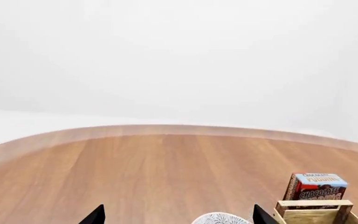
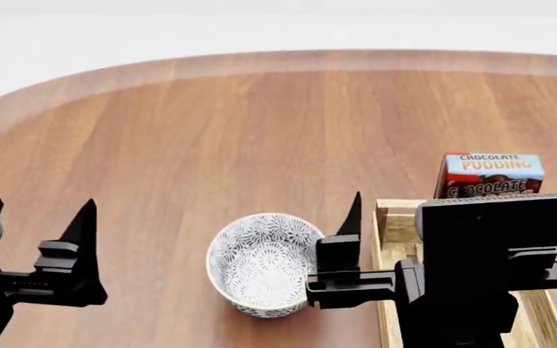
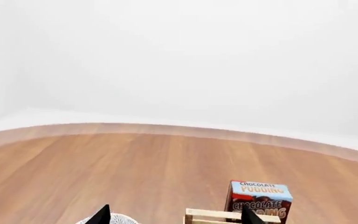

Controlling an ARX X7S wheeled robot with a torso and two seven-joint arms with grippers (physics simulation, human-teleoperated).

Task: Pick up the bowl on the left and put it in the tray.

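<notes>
Wood table (image 2: 211, 123) carries everything. Tray (image 2: 387, 217) at right, pudding box (image 2: 489, 174) touching its far end. Bowl (image 2: 264, 262) sits on the table just left of tray, beside right gripper's (image 3: 174, 215) left fingertip (image 2: 352, 214). Left gripper (image 1: 177, 215) spread wide, right too; both empty.
</notes>
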